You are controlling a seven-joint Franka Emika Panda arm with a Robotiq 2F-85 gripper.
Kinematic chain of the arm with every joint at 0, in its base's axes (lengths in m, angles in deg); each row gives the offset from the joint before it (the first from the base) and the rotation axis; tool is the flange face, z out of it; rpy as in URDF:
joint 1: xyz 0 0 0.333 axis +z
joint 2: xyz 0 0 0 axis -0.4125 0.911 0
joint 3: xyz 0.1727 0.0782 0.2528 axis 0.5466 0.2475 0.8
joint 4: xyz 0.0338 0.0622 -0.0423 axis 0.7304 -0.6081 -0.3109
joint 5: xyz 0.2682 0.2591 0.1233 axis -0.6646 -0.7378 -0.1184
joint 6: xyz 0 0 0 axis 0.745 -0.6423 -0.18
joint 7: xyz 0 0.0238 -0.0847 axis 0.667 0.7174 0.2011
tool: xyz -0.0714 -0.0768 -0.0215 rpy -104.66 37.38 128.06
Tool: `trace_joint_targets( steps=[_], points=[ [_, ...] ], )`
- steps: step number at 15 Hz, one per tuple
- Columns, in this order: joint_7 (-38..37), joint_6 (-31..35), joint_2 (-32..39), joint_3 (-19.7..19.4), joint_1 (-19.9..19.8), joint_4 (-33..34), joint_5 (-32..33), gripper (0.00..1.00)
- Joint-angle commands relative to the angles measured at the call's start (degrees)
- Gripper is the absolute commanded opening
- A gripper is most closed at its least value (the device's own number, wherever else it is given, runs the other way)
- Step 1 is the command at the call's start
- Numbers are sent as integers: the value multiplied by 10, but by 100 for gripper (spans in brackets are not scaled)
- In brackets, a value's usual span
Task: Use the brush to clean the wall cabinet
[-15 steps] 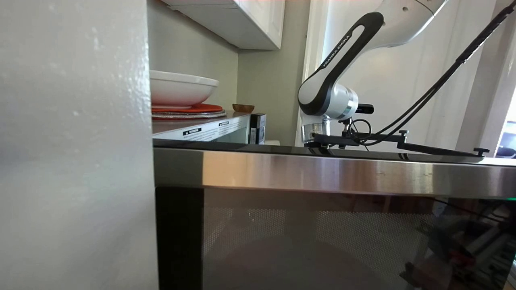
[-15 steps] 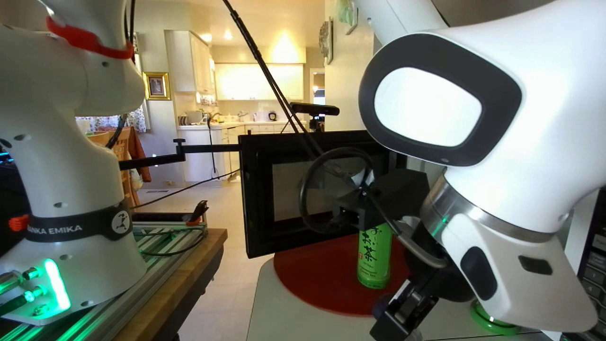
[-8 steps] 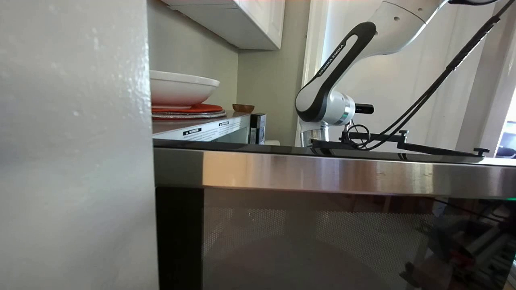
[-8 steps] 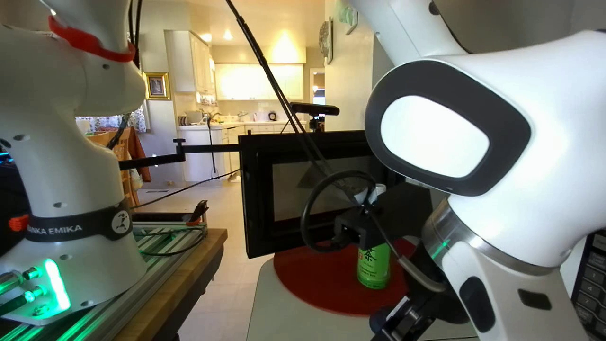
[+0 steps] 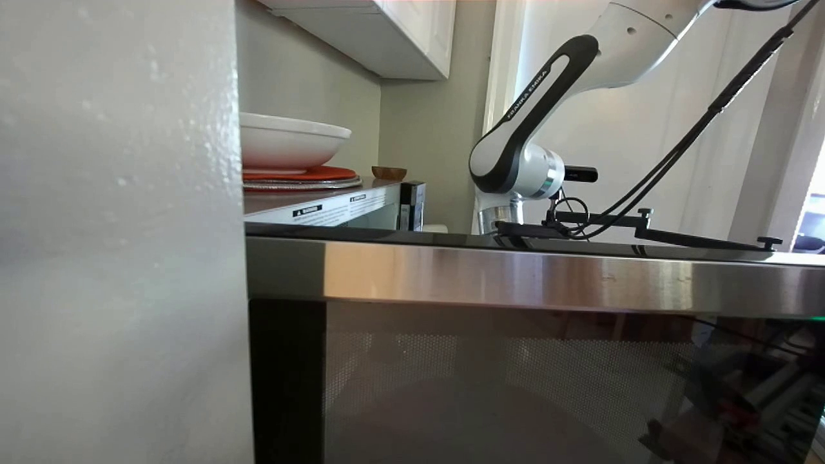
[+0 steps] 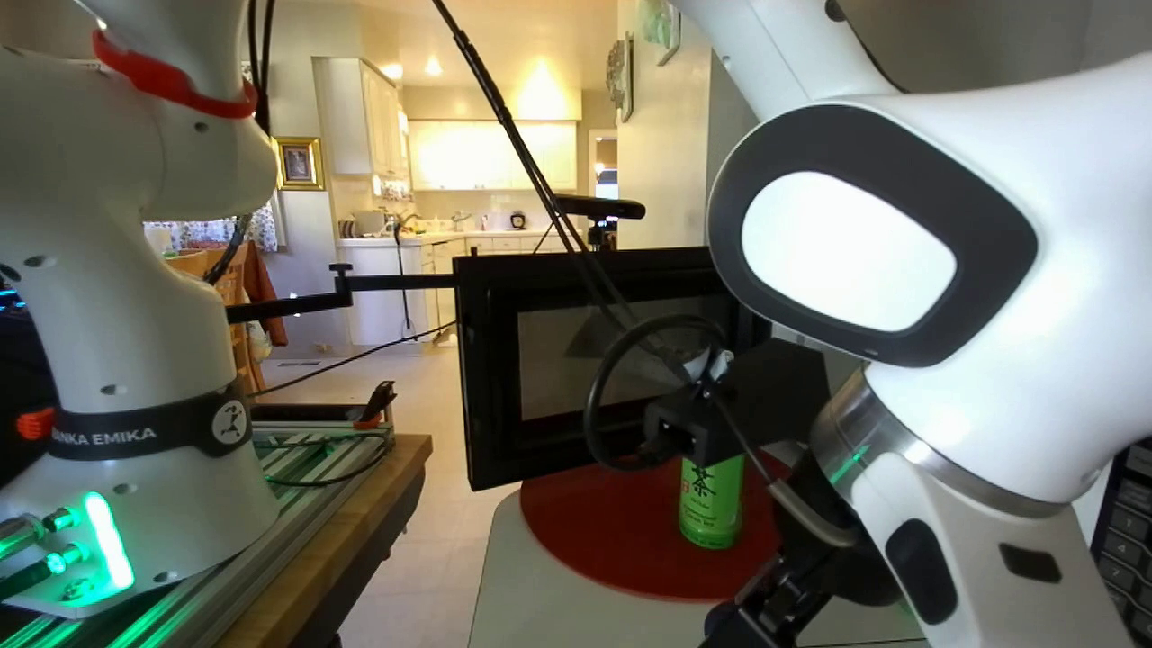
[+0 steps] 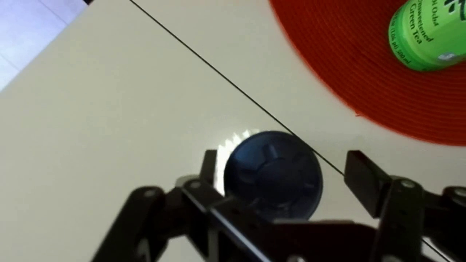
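Once centred on the brush [image 7: 273,174], apparently the round dark piece on the white tabletop [image 7: 109,127], close the gripper [image 7: 281,160], parted and grasping nothing, with fingers [image 7: 364,182] to either side in the wrist view. Round from above, so no long axis to match. Verify height, unreadable here. Then lift toward the wall cabinet [image 5: 370,38].

red mat [image 7: 378,87] on pale tabletop [image 7: 138,127]

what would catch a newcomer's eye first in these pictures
Probably the big white robot arm, looming at the right of an exterior view. Lower down, a bright green tea bottle stands on a round red woven mat. In the wrist view, a round dark blue brush shows between the open jaws of the black gripper.
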Motion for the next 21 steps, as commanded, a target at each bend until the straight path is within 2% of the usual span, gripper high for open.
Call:
trace_joint_targets(
  steps=[1, 4, 6, 11, 14, 16, 17, 21],
  points=[
    [-5, -48, -37, -4, 3, -1, 24, 100],
    [-22, -87, -85, -17, 19, -9, 75, 100],
    [-20, -79, -125, -20, 29, -25, 112, 100],
    [18, -22, -231, -8, 44, -85, 171, 100],
    [33, 9, -295, 2, 53, -128, 186, 100],
    [41, 55, -337, 8, 58, -163, 182, 100],
    [21, 5, -295, 7, 56, -114, 177, 100],
    [28, 40, -331, 10, 57, -151, 177, 100]
  ],
)
